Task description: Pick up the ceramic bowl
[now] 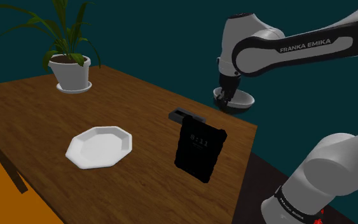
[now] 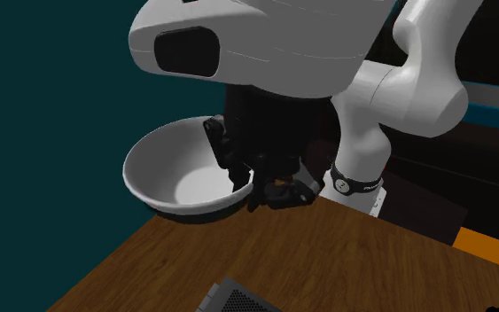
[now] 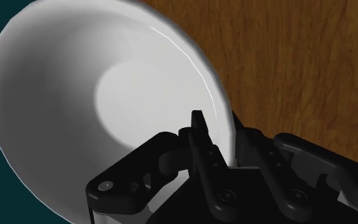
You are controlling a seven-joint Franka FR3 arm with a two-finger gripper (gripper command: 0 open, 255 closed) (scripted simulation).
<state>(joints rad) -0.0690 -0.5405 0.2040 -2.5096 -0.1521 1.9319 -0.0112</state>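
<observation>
A white bowl (image 1: 237, 102) with a dark outside hangs in the air just beyond the far corner of the wooden table (image 1: 139, 105). My gripper (image 1: 226, 95) is shut on its rim, one finger inside and one outside. In the second exterior view the bowl (image 2: 178, 174) is level above the table's edge and the gripper (image 2: 258, 182) clasps the rim on the side nearest the arm. In the wrist view the bowl (image 3: 101, 95) spreads out ahead of the gripper (image 3: 223, 132), with the inner finger (image 3: 198, 124) lying against the bowl's wall.
A white octagonal plate (image 1: 100, 148) lies mid-table. A black upright clock (image 1: 199, 151) stands near the front edge with a small dark box (image 1: 187, 116) behind it. A potted plant (image 1: 71, 70) stands at the far left corner. An orange surface (image 1: 6, 197) lies below the table.
</observation>
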